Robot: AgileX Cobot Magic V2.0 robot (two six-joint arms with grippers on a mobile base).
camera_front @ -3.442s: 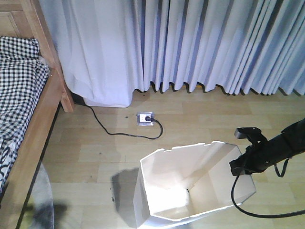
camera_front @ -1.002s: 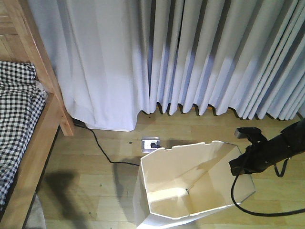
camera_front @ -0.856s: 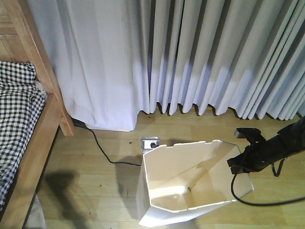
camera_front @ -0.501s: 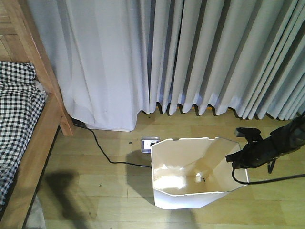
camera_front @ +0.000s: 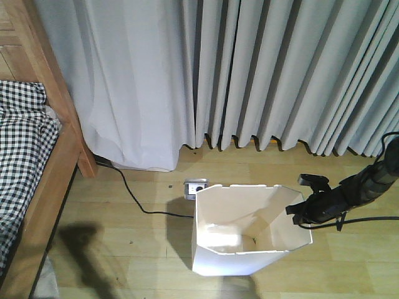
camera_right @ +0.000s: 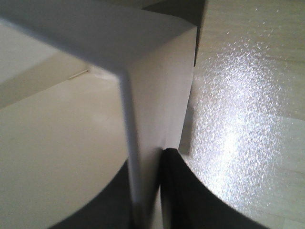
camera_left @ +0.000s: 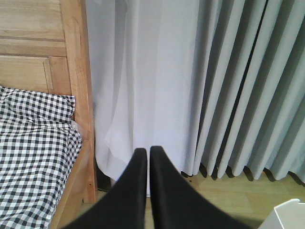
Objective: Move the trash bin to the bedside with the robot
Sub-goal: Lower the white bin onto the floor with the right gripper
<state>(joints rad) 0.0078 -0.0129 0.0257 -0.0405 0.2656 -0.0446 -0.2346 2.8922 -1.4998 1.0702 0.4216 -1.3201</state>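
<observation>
**Bin in the gripper, bedside not yet reached.**

From where I stood, the white trash bin (camera_front: 224, 265) sat roughly upright on the wooden floor (camera_front: 124, 249), right of the middle. The right gripper (camera_front: 295, 218) had the bin's rim pinched, with one finger inside the wall and one outside, as the right wrist view showed plainly. So the grasp looked done, but the moving only partly. A stretch of floor lay between the bin and the bed's wooden side rail (camera_front: 45, 205) along the left edge, and the two were well apart. The left gripper (camera_left: 144, 164) hung idle, its fingers pressed together on nothing. Beyond the bin lay a floor socket (camera_front: 195, 186) with its black cable (camera_front: 134, 198), then the pale curtains (camera_front: 262, 75). I judged what was left was to bring the bin leftward beside the rail and then let go.
</observation>
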